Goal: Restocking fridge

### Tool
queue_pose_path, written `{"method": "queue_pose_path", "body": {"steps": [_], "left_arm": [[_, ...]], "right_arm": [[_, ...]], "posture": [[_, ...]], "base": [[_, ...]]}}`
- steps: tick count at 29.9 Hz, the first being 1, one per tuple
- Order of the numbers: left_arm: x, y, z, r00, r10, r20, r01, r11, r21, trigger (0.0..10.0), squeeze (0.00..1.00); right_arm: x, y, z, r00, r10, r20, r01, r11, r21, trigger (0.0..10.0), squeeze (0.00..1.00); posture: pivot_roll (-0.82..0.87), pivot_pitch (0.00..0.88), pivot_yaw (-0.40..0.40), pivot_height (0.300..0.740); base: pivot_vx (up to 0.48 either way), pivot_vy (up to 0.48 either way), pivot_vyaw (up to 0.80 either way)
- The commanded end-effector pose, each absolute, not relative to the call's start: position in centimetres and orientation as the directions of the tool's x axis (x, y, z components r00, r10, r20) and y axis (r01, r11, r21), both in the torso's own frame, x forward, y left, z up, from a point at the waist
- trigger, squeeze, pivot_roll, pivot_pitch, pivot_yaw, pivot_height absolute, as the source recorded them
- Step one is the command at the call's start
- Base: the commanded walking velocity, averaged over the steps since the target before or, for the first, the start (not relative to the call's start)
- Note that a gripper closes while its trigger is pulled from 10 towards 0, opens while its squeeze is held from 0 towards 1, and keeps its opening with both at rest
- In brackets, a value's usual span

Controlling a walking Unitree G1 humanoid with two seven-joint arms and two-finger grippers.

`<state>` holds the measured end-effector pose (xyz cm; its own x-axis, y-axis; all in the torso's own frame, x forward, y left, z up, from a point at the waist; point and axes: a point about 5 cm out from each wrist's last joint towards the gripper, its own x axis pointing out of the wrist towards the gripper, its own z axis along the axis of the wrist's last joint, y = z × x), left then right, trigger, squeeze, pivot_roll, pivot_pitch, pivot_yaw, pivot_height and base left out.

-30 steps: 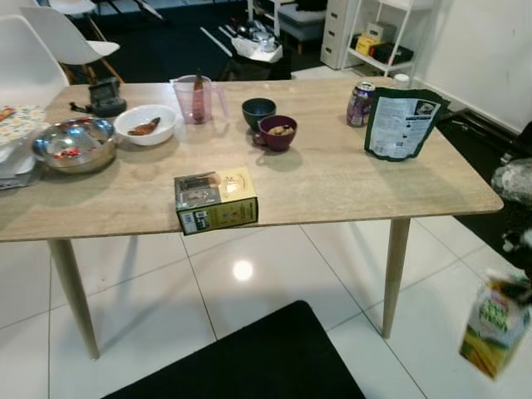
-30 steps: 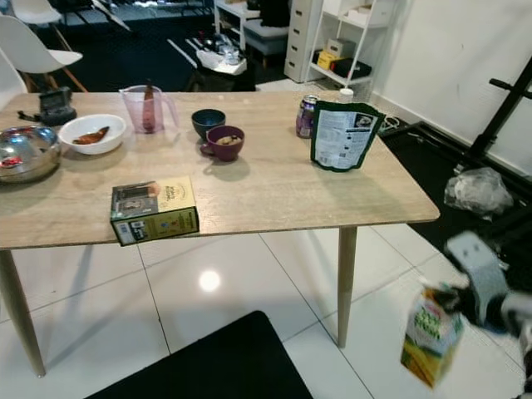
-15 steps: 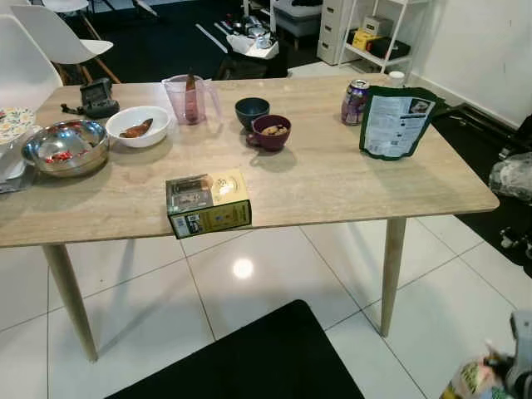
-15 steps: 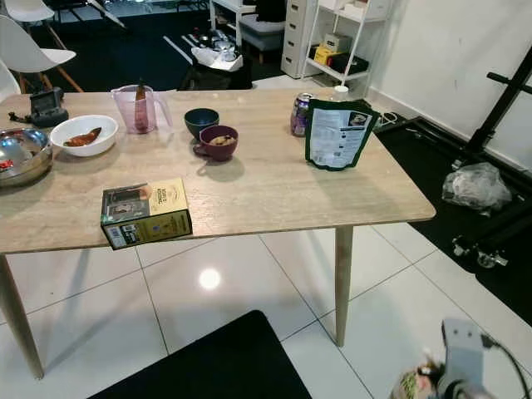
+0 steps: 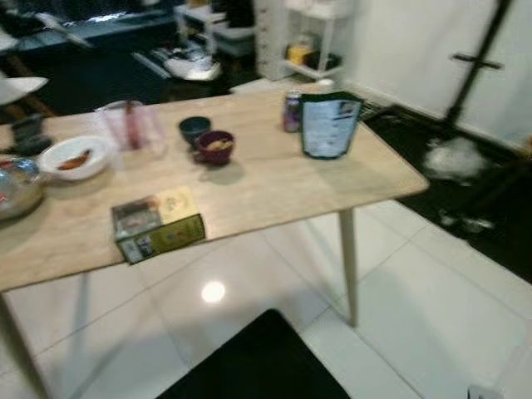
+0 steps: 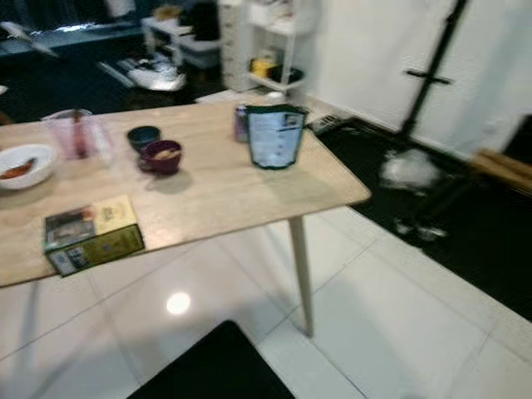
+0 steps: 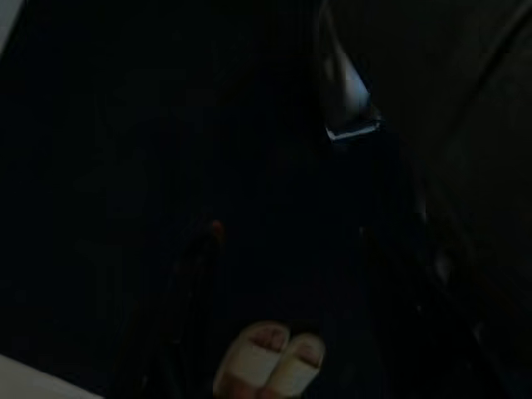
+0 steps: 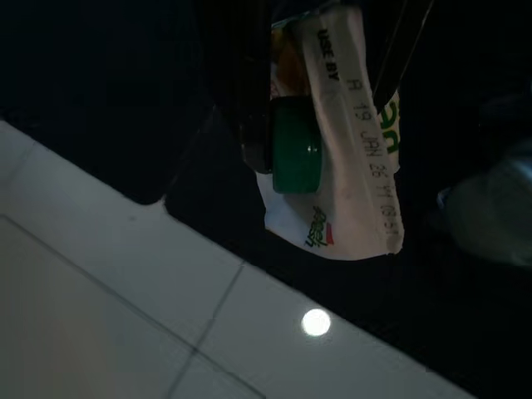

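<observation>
From the head views, blurred, a wooden table (image 5: 274, 179) stood on white floor tiles (image 5: 416, 299), bearing a yellow-green box (image 5: 158, 224) at its near edge, a maroon bowl (image 5: 215, 146) and a dark pouch (image 5: 330, 125) farther back.

In the left wrist view, nearly black, whether the left gripper was open could not be told.

In the right wrist view, the right gripper (image 8: 332, 91) had closed its fingers (image 8: 249, 100) on a carton (image 8: 341, 166) with a green cap (image 8: 295, 155), hanging above the tiles.

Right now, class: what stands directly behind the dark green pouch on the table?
A purple drink can stands behind the upright pouch, toward the robot's left. A white cap peeks above the pouch; whatever it belongs to is hidden. The head frames are blurred, so labels are unreadable there.
</observation>
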<state>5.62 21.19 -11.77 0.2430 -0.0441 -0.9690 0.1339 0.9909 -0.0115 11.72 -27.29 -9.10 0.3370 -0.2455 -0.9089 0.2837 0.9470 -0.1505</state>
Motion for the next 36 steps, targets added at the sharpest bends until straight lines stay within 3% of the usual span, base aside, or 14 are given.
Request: {"method": "queue_pose_path", "body": {"steps": [1,9,25,36], "left_arm": [[10.0,20.7,-10.9,0.386,-0.061,-0.92,0.15,0.989,-0.003,10.0,0.0],[10.4,20.4,-10.9,0.392,-0.063,-0.918,0.146,0.989,-0.005,10.0,0.0],[10.2,19.7,-11.1,0.378,-0.064,-0.924,0.148,0.989,-0.008,10.0,0.0],[10.4,20.3,-10.9,0.378,-0.05,-0.924,0.168,0.986,0.015,10.0,0.0]], "right_arm": [[12.8,-26.7,-9.0,0.365,-0.23,-0.902,0.248,0.958,-0.144,10.0,0.0],[14.8,-26.4,-8.3,0.409,-0.236,-0.881,0.172,0.969,-0.18,10.0,0.0],[15.4,-25.6,-8.4,0.413,-0.194,-0.89,0.033,0.98,-0.198,10.0,0.0],[15.3,-25.6,-8.4,0.411,-0.191,-0.891,0.022,0.98,-0.2,10.0,0.0]], "posture": [[-0.02,0.0,-0.007,0.74],[-0.02,0.0,-0.02,0.74],[-0.04,0.0,-0.047,0.74],[-0.04,0.0,-0.028,0.74]], "base": [[0.0,0.0,-0.78],[0.0,0.0,-0.78],[0.0,0.0,-0.78],[0.0,0.0,-0.78]]}}
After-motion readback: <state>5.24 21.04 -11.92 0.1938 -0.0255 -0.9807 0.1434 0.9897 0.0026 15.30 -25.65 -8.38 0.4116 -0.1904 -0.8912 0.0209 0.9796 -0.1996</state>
